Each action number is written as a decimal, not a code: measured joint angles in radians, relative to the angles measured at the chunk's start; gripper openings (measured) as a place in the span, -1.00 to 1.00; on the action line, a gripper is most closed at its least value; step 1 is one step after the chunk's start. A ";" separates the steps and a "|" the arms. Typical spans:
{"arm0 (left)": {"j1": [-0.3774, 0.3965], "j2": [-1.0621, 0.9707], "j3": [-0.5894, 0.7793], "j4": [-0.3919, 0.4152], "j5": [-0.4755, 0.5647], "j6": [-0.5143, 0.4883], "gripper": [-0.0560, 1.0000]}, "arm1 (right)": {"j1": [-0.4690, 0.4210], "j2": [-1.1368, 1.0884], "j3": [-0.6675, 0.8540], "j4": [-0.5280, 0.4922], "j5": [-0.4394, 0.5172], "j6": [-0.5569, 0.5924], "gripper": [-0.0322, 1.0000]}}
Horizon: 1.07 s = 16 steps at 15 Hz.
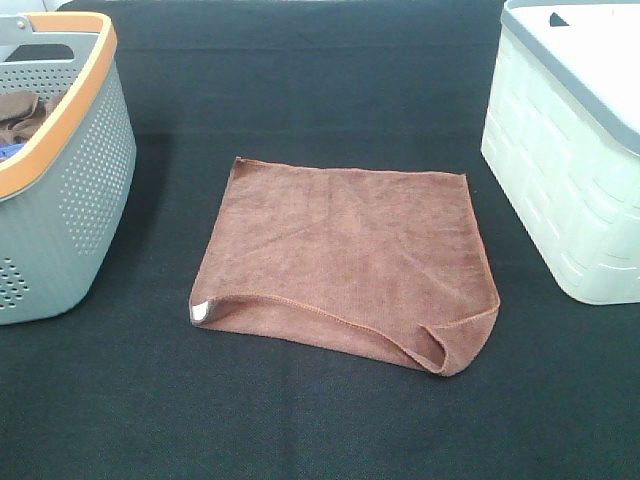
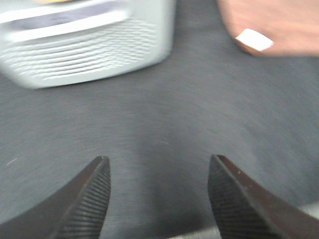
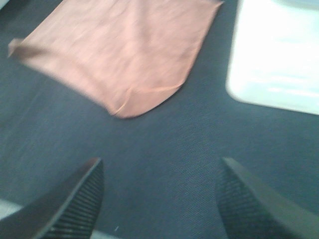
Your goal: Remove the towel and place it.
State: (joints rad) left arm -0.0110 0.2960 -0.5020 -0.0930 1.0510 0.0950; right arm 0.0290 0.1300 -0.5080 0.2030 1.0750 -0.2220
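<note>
From the high camera, the rust-brown plush towel (image 1: 345, 262) is seen folded flat on the black cloth table (image 1: 300, 420), between the grey perforated basket (image 1: 70, 190) and the pale green bin (image 1: 570, 180); in the left wrist view, the left gripper (image 2: 158, 199) is held apart over bare cloth, gripping nothing; in the right wrist view, the right gripper (image 3: 160, 199) is likewise spread and empty, short of the towel.

left gripper (image 2: 159, 199): jaws apart, wide gap, ribbed inner pads showing at lower edge of left wrist frame, nothing between them. right gripper (image 3: 159, 199): jaws likewise spread, empty, at lower edge of right wrist frame. neither arm visible in exterior high view.
</note>
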 joint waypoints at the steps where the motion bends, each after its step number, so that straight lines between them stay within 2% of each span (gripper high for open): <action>1: 0.048 -0.046 0.000 0.000 0.000 0.000 0.17 | -0.025 -0.039 0.000 0.000 -0.001 0.000 0.26; 6: 0.071 -0.282 0.000 0.001 0.000 0.000 0.17 | -0.035 -0.135 0.002 0.017 0.001 0.000 0.26; 16: 0.071 -0.301 0.000 0.001 0.000 0.000 0.17 | -0.035 -0.137 0.003 0.024 0.001 0.000 0.26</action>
State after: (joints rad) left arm 0.0600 -0.0050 -0.5020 -0.0920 1.0510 0.0950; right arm -0.0060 -0.0070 -0.5050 0.2270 1.0760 -0.2220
